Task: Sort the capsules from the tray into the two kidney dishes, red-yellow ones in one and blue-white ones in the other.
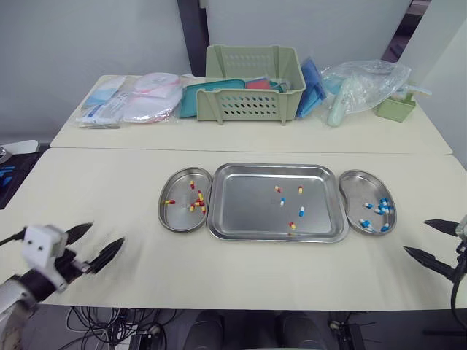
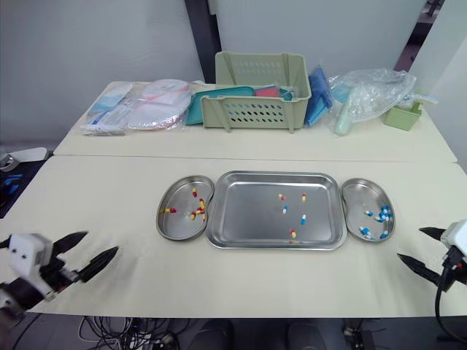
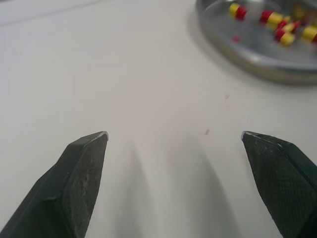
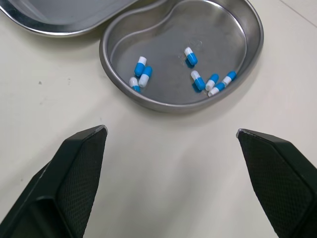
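Pale green perforated basket (image 1: 252,87) sitting midway along far table (image 1: 255,137), teal lid (image 1: 191,98) lying against its left side, blue packets (image 1: 312,86) standing against its right. Sealed white and pink packs (image 1: 149,98) lying heaped toward far table's left end. Crumpled clear plastic bag (image 1: 365,84) slumping toward right end, small green box (image 1: 395,107) standing just beside it. Cables (image 1: 109,324) trailing on floor below front edge of near table (image 1: 95,189)
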Robot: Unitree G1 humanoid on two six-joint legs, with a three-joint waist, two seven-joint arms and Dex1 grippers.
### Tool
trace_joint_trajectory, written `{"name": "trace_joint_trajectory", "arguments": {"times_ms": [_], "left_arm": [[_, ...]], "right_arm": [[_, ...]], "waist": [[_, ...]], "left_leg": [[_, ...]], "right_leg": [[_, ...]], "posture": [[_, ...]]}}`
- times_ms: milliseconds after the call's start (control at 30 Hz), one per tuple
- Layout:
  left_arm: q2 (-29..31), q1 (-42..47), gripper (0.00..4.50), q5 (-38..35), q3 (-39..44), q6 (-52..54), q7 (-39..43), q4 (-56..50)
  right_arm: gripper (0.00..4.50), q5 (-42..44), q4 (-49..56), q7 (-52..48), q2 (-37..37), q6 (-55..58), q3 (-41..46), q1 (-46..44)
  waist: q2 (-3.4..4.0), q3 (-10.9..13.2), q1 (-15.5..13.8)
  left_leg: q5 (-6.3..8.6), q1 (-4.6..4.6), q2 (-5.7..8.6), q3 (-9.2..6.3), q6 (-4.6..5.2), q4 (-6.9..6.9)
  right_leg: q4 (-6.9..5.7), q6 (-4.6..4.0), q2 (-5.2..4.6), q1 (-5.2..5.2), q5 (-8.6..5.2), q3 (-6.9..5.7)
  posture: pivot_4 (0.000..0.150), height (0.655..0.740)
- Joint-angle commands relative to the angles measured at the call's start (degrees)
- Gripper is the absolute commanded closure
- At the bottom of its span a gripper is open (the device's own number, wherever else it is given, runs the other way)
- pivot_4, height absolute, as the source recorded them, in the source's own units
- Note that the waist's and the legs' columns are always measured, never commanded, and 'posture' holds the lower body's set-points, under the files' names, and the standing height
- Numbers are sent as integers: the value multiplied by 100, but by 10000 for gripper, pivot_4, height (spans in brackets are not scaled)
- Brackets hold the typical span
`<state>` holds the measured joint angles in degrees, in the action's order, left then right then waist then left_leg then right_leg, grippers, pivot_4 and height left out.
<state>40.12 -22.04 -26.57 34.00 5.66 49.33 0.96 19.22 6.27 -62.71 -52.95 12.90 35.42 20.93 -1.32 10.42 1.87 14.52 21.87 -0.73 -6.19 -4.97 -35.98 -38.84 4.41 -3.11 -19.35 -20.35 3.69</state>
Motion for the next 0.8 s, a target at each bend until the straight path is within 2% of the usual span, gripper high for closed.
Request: {"name": "trace_joint_trajectory", "arguments": {"times_ms": [33, 333, 800], "left_arm": [[-16, -173, 0, 77, 280, -316, 77, 262], [-90, -334, 0, 94, 235, -440, 108, 313], [-198, -389, 0, 23, 68, 116, -146, -643]], "right_arm": [[998, 64, -184, -104, -122, -138, 291, -23], [998, 24, -208, -132, -78, -233, 221, 107], [998, 26, -152, -170, -79, -295, 121, 124]], "waist": [[-1, 1, -1], [-3, 2, -4], [-4, 2, -5]], "left_leg": [[0, 0, 1, 1, 0, -1], [0, 1, 0, 1, -1, 0], [0, 1, 0, 1, -1, 0]], "right_leg": [[0, 0, -2, 1, 0, 0], [1, 0, -2, 1, 0, 0], [0, 0, -2, 1, 0, 1]], "posture": [[1500, 7400], [1500, 7400], [1500, 7400]]}}
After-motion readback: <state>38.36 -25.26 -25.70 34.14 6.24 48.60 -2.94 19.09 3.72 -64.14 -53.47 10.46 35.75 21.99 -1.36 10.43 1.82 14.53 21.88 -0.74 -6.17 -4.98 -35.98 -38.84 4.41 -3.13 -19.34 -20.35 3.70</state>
